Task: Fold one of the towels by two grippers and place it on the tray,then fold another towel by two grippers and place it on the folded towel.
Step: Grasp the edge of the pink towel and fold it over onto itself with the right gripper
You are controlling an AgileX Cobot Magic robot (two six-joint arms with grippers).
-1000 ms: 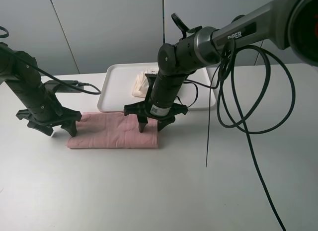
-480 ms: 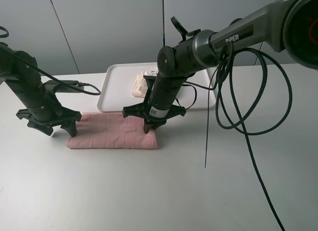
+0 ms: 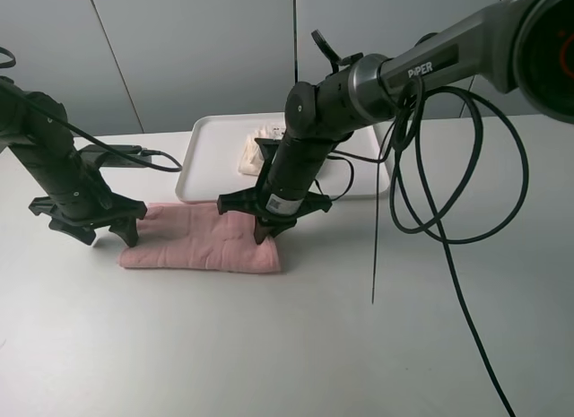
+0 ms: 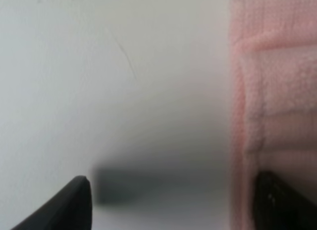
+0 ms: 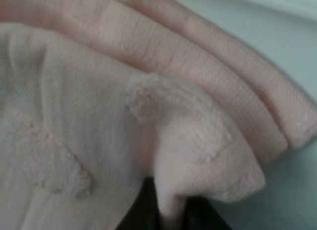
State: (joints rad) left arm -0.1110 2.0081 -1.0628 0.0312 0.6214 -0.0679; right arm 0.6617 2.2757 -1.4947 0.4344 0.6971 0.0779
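The pink towel (image 3: 193,238) lies folded into a long strip on the white table, in front of the tray (image 3: 208,161). My right gripper (image 3: 266,233) stands upright on the towel's right end, shut on a pinched ridge of the pink towel (image 5: 173,91); the right gripper (image 5: 168,212) shows only as dark fingertips under the cloth. My left gripper (image 3: 109,236) is open at the towel's left end. In the left wrist view the left gripper (image 4: 178,200) straddles the edge of the pink towel (image 4: 277,91), one finger over cloth and one over bare table. The cream towel (image 3: 251,152) rests folded on the tray, partly hidden by the right arm.
Looped black cables (image 3: 448,166) hang from the right arm over the table's right side. Another cable (image 3: 134,152) hangs across the front of the left arm. A grey wall stands close behind the tray.
My right gripper has closed on the pink towel's right end, bunching the cloth there. The towel's right edge has drawn in slightly. The left arm has stayed put.
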